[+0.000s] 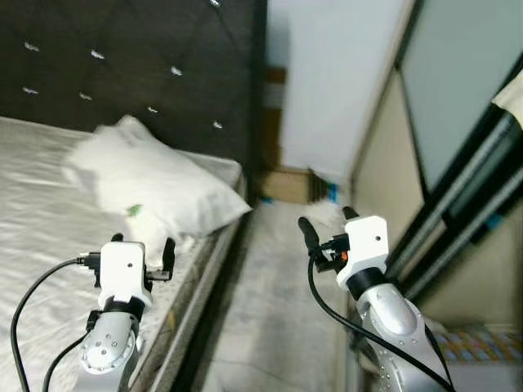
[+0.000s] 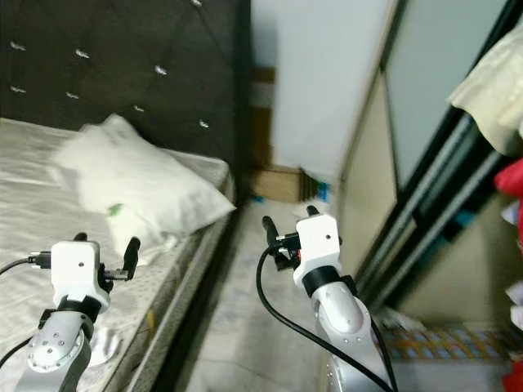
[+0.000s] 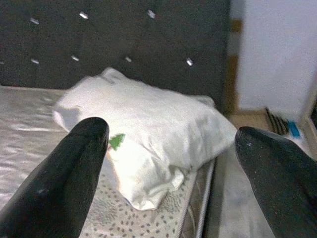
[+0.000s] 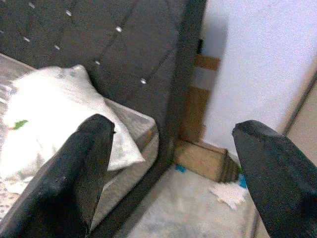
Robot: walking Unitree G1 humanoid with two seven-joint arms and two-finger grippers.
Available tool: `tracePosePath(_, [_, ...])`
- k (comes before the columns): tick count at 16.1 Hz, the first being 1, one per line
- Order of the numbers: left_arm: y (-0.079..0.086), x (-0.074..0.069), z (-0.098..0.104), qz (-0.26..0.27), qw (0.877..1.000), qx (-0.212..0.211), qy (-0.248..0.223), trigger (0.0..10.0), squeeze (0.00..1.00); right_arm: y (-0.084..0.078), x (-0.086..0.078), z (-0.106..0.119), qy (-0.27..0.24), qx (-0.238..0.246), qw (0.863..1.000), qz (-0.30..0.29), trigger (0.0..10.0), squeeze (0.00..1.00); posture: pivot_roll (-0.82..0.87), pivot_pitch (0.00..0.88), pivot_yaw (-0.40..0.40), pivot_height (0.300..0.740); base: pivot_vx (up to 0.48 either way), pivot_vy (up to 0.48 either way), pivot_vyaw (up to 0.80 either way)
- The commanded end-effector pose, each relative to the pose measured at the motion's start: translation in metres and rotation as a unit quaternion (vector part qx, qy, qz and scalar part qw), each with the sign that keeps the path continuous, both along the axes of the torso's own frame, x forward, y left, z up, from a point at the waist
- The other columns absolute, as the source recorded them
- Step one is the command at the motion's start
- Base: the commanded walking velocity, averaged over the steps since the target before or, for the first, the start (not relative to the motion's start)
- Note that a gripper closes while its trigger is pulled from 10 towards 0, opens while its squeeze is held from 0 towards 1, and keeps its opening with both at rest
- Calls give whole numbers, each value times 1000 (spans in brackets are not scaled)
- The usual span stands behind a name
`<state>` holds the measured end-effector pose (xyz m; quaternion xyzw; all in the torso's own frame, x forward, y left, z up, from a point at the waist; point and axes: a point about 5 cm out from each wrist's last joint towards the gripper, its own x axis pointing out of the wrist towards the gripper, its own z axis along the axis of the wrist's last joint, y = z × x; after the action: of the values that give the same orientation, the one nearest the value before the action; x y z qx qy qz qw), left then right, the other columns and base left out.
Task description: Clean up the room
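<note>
Room: bedroom with a bed on the left, a dark padded headboard far behind it, and a thin strip of floor running along the right side.
Pillow: white pillow is lying crooked on the far-right corner of the bed, one corner poking over the edge (probably needing a straighten).
Floor mess: small white crumpled thing is lying far down the floor, near a brown box by the wall.
Box: I cannot tell what is inside it.
Left gripper: it is hovering over the bed edge, fingers spread wide, holding nothing, pointing at the pillow.
Right gripper: it is hovering over the floor strip, fingers wide apart, holding nothing, pointing at the far corner.
</note>
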<state>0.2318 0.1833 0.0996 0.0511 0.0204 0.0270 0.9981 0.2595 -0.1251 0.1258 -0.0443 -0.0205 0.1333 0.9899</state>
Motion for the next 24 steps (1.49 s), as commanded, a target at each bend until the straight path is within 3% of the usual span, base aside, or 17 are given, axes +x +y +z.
tracePosePath(1, [2, -1, 3, -4, 1000, -14, -9, 10000, 0, -6, 0, -2, 3, -3, 1000, -13, 10000, 0, 27, 30, -47, 740, 0, 0, 800])
tracePosePath(5, [8, 0, 3, 8, 1000, -14, -12, 10000, 0, -8, -3, -2, -4, -9, 1000, -28, 10000, 0, 21, 34, -35, 740, 0, 0, 800])
tracePosePath(9, [-3, 3, 6, -39, 999, -31, -21, 10000, 0, -8, -3, -2, -4, -10, 999, -31, 10000, 0, 14, 37, -27, 740, 0, 0, 800])
tracePosePath(24, [-8, 4, 5, -53, 997, -45, -21, 10000, 0, -10, 1, -3, -9, -20, 999, -35, 10000, 0, 5, 48, -23, 740, 0, 0, 800])
